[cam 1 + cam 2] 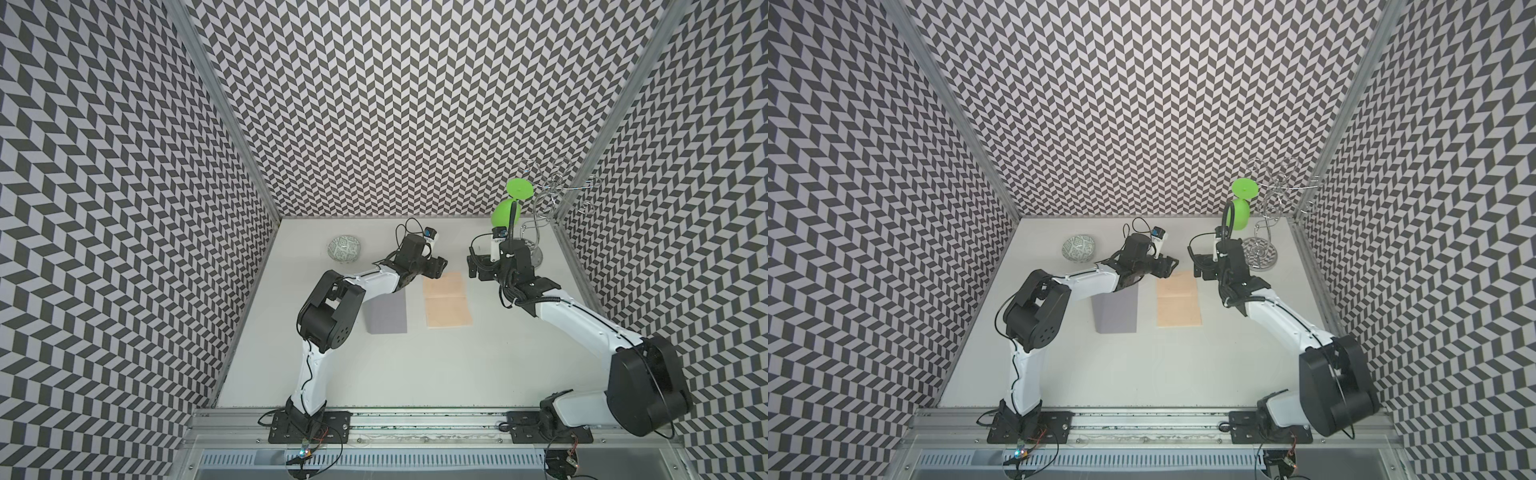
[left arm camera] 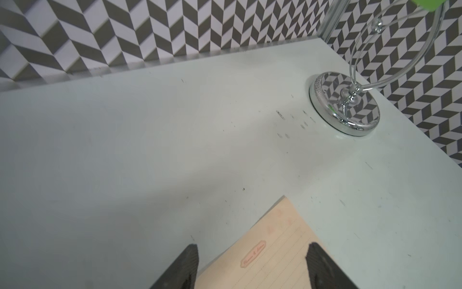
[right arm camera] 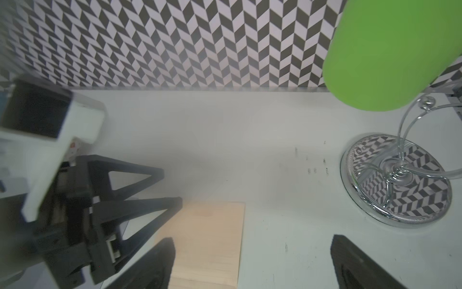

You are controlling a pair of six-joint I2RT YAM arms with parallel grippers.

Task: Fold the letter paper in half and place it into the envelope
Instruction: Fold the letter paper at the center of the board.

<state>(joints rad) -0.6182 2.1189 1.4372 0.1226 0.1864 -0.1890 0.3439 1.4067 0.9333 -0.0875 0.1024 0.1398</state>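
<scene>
My left pincer (image 1: 441, 266) hangs released, jaws apart astride the 11 o'clock corner of the letter paper (image 1: 448, 301). My right pincer (image 1: 473, 269) gapes wide by its 1 o'clock corner. The sheet lies flat and unfolded on the table (image 1: 332, 365), with the envelope (image 1: 386, 316) just beside it at 9 o'clock.

Soft, even overhead light, with only faint shadows under the arms (image 1: 309, 374) on the matte white table (image 1: 374, 365), and the chevron-patterned walls (image 1: 395, 104) bow at the top views' edges. In the right wrist view the white-and-black camera housing (image 3: 75, 125) is motion-blurred. In the left wrist view the pale peach-beige letter paper (image 2: 270, 250) shows fairly sharp print, and the shiny chrome stand base (image 2: 345, 102) glints.
</scene>
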